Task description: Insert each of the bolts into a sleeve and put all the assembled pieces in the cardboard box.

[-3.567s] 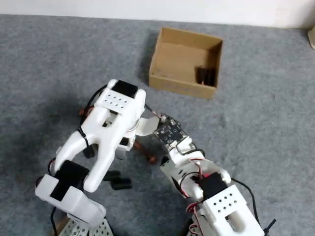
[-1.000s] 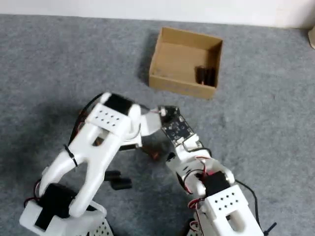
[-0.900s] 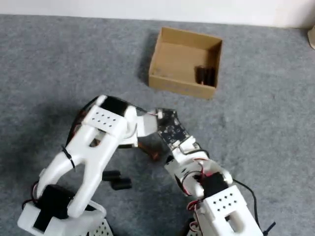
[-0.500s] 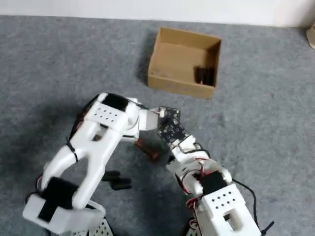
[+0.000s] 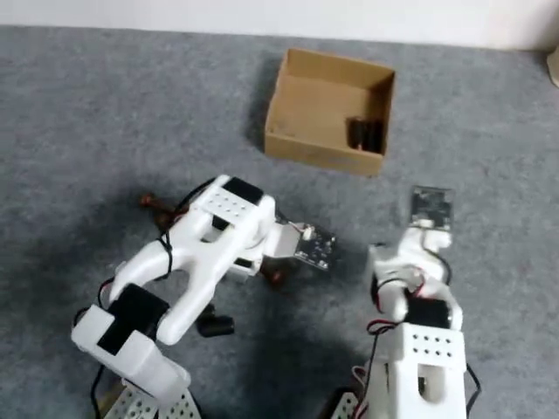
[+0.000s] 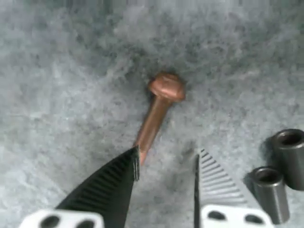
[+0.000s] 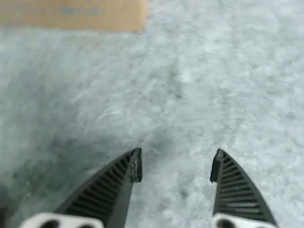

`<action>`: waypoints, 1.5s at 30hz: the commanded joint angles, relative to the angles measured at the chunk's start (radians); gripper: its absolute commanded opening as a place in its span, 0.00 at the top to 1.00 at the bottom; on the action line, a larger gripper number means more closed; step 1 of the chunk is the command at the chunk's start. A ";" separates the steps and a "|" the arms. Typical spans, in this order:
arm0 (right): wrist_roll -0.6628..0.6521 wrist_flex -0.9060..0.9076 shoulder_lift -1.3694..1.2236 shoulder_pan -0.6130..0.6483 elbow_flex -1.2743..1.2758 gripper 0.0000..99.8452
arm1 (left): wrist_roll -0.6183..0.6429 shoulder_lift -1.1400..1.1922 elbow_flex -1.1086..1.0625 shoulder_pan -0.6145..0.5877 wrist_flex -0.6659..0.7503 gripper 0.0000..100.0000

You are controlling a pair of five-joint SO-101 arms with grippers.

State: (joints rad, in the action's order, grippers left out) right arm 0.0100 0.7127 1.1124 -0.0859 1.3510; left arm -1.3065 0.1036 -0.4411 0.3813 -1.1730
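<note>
Left pincer (image 6: 166, 159) hangs open, empty, above the bolt (image 6: 159, 111) at mid-carpet (image 5: 87, 105): shank end just beside one jaw, head pointing away, long axis running out from the gap, not across it. Right pincer (image 7: 175, 166), open too, is well apart.

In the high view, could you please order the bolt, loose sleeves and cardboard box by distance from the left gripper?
1. Bolt, at the left gripper tips.
2. Loose sleeves, back toward the arm's base.
3. Cardboard box, at the far side.
</note>
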 commanded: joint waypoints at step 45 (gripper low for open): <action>0.038 -0.030 0.008 -0.013 -0.019 0.78 | 0.032 0.312 0.277 0.053 -0.097 0.99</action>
State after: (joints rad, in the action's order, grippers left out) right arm 0.0437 0.7096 1.1124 -0.1181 1.3510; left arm -1.2820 0.4074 -0.1803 0.4196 -1.2743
